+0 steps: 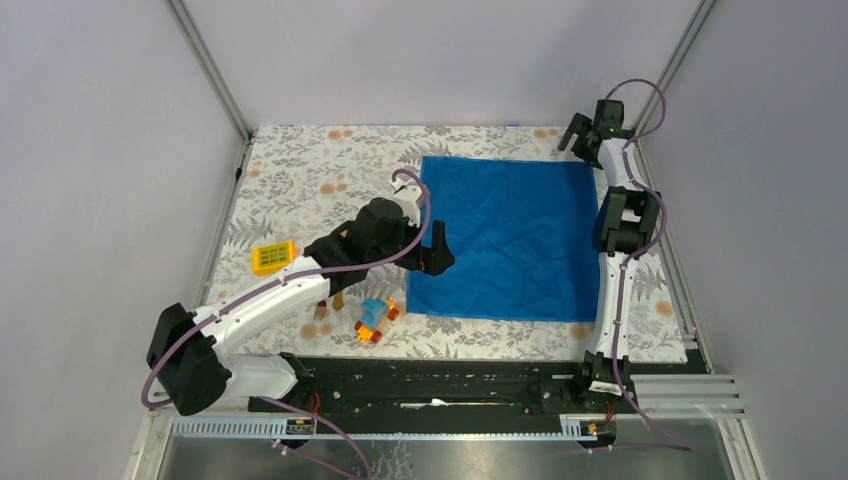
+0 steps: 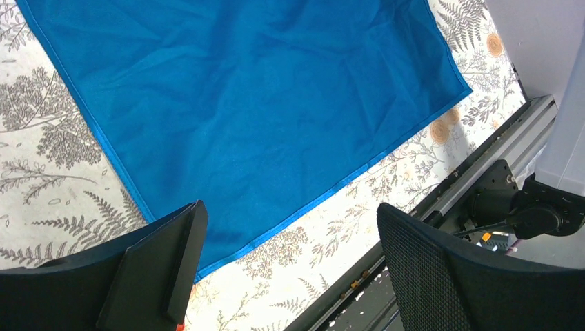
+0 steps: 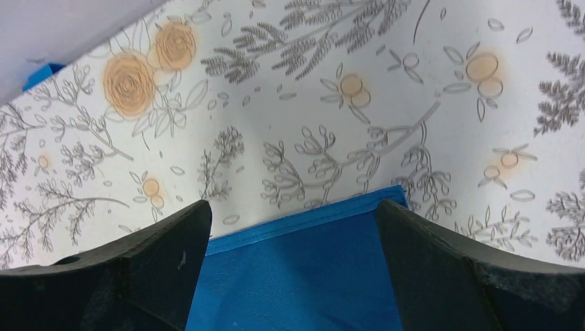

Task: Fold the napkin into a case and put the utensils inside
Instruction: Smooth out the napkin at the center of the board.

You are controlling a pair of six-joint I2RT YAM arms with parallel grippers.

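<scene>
The blue napkin (image 1: pixel 505 235) lies flat and unfolded on the floral cloth. My left gripper (image 1: pixel 432 255) hovers open over the middle of its left edge. In the left wrist view the near hem of the napkin (image 2: pixel 262 103) runs between the spread fingers of the left gripper (image 2: pixel 286 255), which hold nothing. My right gripper (image 1: pixel 590 130) is open at the far right corner. There the corner of the napkin (image 3: pixel 303 276) lies between the fingers of the right gripper (image 3: pixel 293 234), not gripped. Two golden-orange ends of the utensils (image 1: pixel 337 299) show under the left forearm; the rest is hidden.
A yellow block (image 1: pixel 273 257) lies left of the left arm. A blue-and-orange toy car (image 1: pixel 376 320) sits near the front edge. The black base rail (image 1: pixel 440 385) runs along the near side, and grey walls close in the table on three sides.
</scene>
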